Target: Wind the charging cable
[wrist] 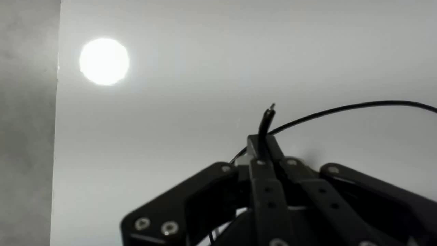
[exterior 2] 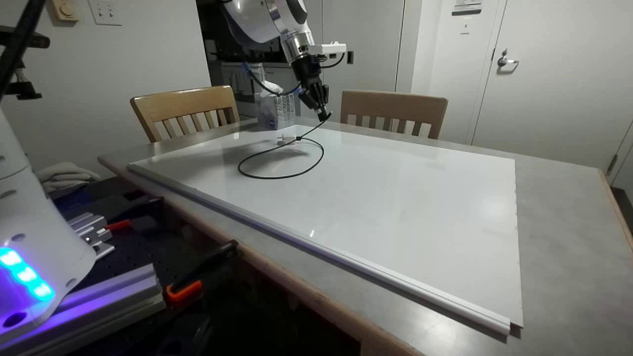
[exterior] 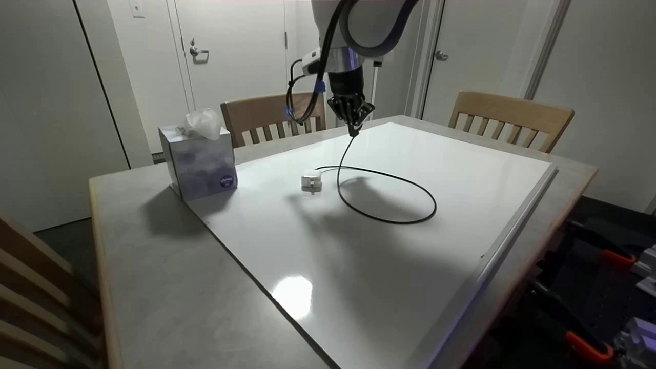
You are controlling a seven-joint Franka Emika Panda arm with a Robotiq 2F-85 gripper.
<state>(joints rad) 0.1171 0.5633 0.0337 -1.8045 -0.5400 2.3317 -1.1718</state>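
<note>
My black two-fingered gripper is pinching the long, thin, flexible black charging cable close to its free end; the wrist view shows a short dark stub poking past the grip toward one o'clock. From there the cable hangs down to the shiny, flat white board on the grey, wood-edged bench. Going by an exterior view, it spreads into one wide loop at about five o'clock from me, and its far end runs to the small, white, boxy charger at seven. Can't tell if it's plugged in there or only beside it.

So I'd call this mid-wind, roughly one turn in. For the next one: the cable runs clockwise from the charger, so I'd go with that. Seen from there I'm up around the loop's eleven o'clock, so sweep low across twelve to three, round six, back past nine, laying cable on top of the first turn instead of dropping it. I'd turn the gripper along with it, since a cord this thin will probably kink otherwise. Leave slack on the charger side too; it looks light, and a tug would likely skid it across the board. No letting go till the last turn lies flat.
</note>
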